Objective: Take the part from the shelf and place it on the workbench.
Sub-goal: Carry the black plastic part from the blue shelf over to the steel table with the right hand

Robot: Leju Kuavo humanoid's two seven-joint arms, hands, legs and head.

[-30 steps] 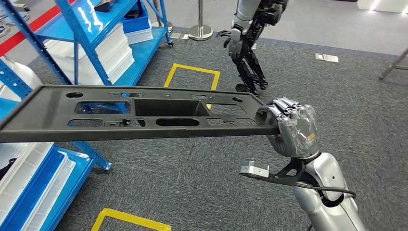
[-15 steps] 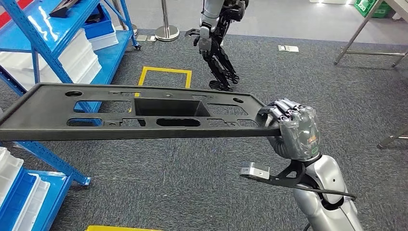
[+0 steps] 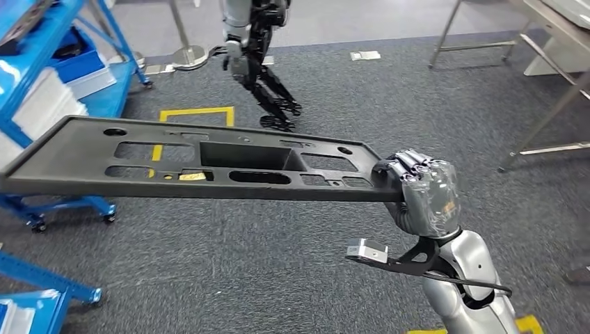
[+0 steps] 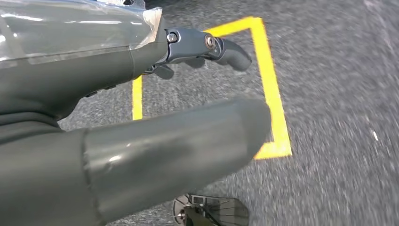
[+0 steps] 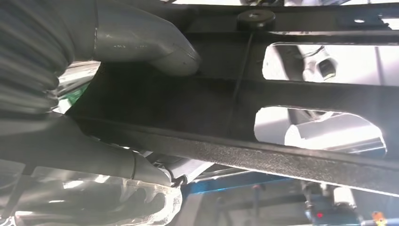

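We carry the long black perforated plastic panel crosswise — blue metal shelf rack near its left end, second silver-black humanoid robot ahead, steel workbench legs right; open grey carpet beneath.

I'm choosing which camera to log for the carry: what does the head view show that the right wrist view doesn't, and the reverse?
Head view alone: the whole long black part held level above grey carpet, a yellow floor square, blue shelving, another robot's legs, metal table legs. Right wrist view alone: the part's underside close up, its thumb pressed against it, light through the cutouts. Both: the right hand gripping one end of the part.
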